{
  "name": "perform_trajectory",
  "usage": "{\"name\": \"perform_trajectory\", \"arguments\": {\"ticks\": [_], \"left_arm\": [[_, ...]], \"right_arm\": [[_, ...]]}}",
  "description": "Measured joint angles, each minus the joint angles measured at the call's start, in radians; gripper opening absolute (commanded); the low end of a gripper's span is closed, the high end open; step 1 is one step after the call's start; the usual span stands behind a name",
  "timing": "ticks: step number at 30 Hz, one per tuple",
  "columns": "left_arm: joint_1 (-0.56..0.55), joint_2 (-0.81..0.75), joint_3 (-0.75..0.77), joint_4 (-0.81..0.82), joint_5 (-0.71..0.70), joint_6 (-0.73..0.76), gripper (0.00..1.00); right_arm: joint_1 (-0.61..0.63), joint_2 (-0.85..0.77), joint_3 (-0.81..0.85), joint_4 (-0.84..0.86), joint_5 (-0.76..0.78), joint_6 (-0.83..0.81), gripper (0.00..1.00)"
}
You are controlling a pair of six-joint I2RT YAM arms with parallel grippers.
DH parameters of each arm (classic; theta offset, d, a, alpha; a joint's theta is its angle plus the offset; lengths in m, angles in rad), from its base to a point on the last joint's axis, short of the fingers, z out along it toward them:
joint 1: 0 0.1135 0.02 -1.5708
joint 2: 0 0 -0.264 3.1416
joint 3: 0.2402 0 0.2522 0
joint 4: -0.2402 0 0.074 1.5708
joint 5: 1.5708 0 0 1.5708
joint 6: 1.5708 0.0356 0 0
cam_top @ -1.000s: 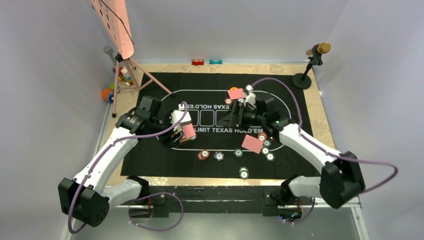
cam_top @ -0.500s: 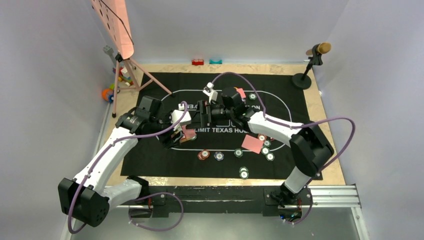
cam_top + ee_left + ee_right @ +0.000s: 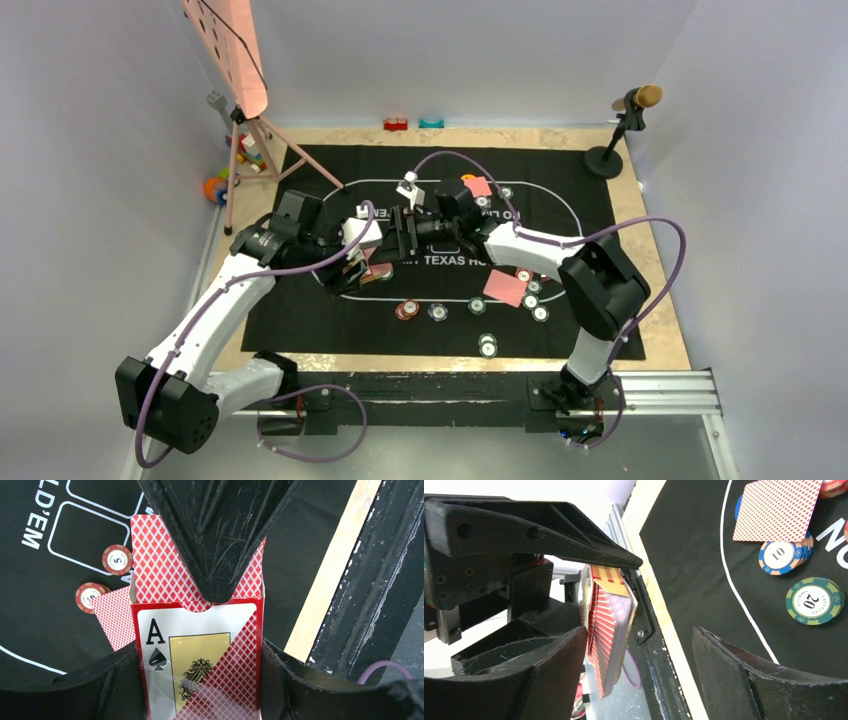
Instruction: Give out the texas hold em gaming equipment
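- L gripper [image 3: 197, 680] clamped on the deck [image 3: 606, 640], over the left part of the mat [image 3: 300, 320]; cards [image 3: 160, 555] poke out of the box [image 3: 200, 630].
- R gripper [image 3: 640, 630] wide open, empty; deck top sits betw. its fingers [image 3: 554, 680], hard by one.
- Risk: it closes too deep and grabs several cards, not one.
- Risk: the pull drags the whole deck from L grip; cards spill onto mat and chips [image 3: 437, 311].
- Risk: grippers v. close, fingers may clash.

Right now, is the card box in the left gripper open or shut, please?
Open: red-backed cards stick out of the card box.
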Motion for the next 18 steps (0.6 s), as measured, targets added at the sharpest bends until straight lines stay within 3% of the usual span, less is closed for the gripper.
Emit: {"name": "perform_trajectory", "arguments": {"ticks": [18], "left_arm": [[0.000,0.000,0.000,-0.010,-0.002,0.000,0.50]], "right_arm": [[-0.031,0.011,-0.003,0.020,-0.038,0.027,0.50]]}}
